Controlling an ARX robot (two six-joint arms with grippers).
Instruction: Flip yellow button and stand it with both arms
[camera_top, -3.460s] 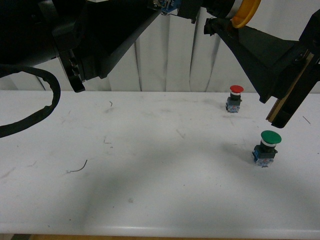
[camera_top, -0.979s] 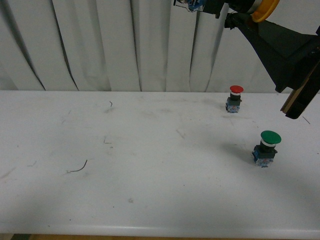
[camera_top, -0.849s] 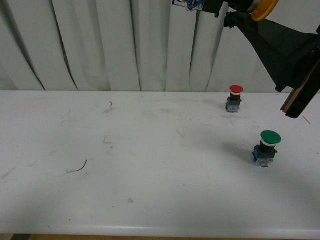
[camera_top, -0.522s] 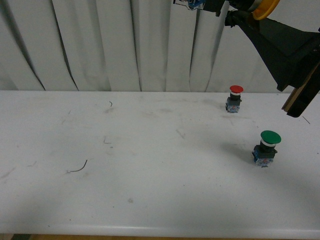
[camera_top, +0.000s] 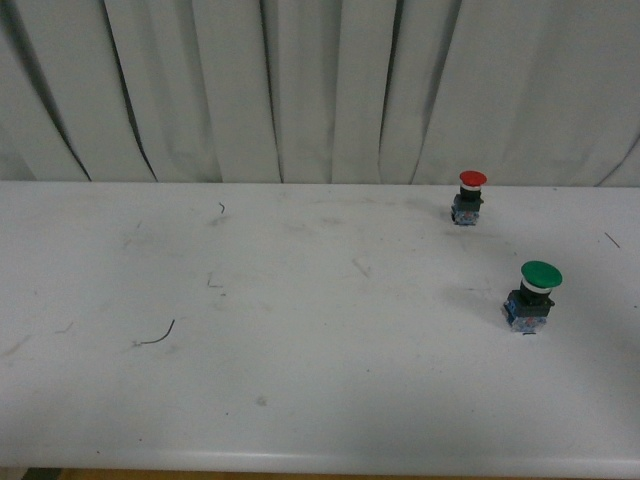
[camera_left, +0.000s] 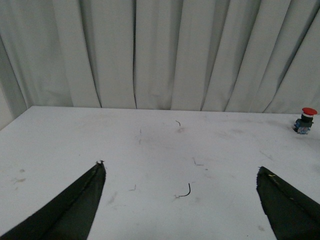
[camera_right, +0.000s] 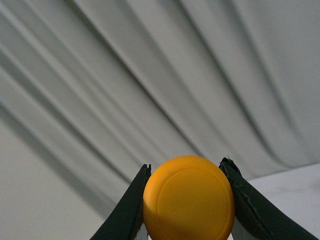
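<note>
In the right wrist view my right gripper (camera_right: 186, 200) is shut on the yellow button (camera_right: 188, 199). Its round yellow-orange cap faces the camera and fills the gap between the two black fingers; its collar and base are hidden behind the cap. It is held up in front of the curtain, with a corner of the table low at one side. In the left wrist view my left gripper (camera_left: 180, 172) is open and empty above the white table (camera_left: 220, 150). Neither arm nor the yellow button shows in the front view.
A red-capped button (camera_top: 468, 196) stands upright at the back right of the table (camera_top: 300, 380); it also shows in the left wrist view (camera_left: 304, 120). A larger green-capped button (camera_top: 532, 295) stands upright nearer on the right. A thin dark wire scrap (camera_top: 155, 336) lies at left. White curtain behind.
The right arm with the yellow button, seen at the upper right half a second ago, has gone out of the front view. The left arm left that view earlier. The red and green buttons have not moved.
</note>
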